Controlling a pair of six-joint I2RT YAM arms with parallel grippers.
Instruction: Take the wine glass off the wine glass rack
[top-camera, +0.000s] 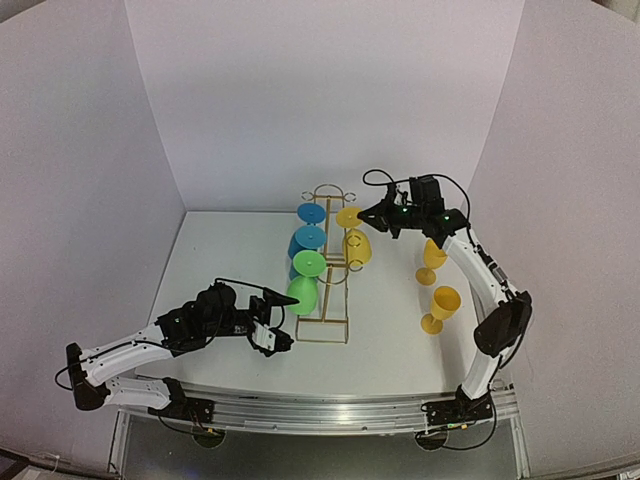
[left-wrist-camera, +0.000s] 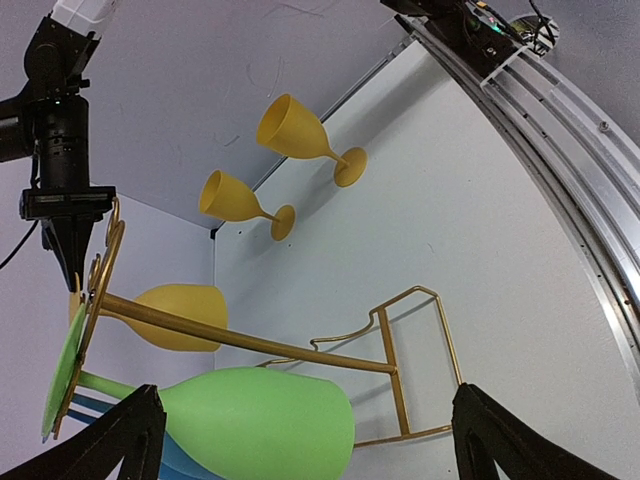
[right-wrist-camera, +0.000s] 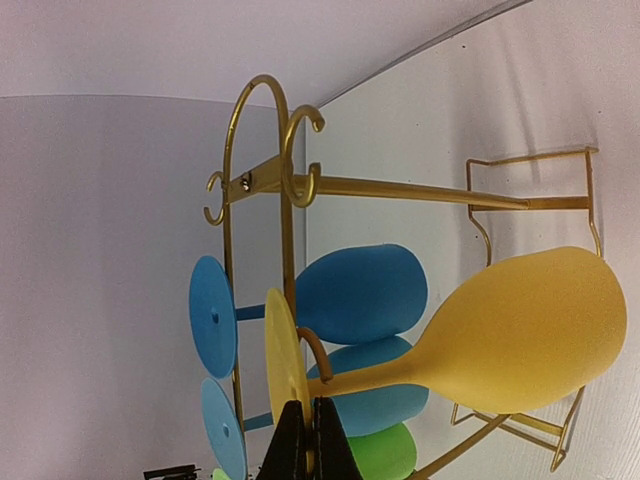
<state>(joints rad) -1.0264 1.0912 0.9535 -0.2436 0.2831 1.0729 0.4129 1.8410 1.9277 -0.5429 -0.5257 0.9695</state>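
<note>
1. left fingers (left-wrist-camera: 110, 445) are spread wide and hold nothing, close to the green wine glass (left-wrist-camera: 260, 425).
2. the gold wine glass rack (right-wrist-camera: 400, 188) stands in the middle of the desk (top-camera: 210, 300).
3. right fingers (right-wrist-camera: 308, 440) are pressed together, pinching the foot edge of the yellow wine glass (right-wrist-camera: 520, 330), which hangs on the rack's right side.

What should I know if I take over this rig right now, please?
Left claw: open, holding nothing, beside the green glass.
Right claw: shut, apparently pinching the foot rim of the hanging yellow wine glass.
Wine glass rack: mid-table, holding that glass, the blue glasses and the green one.
Done: two yellow glasses stand on the table, right of the rack.
Left: slide the gripped glass off the rack and set it down.
</note>
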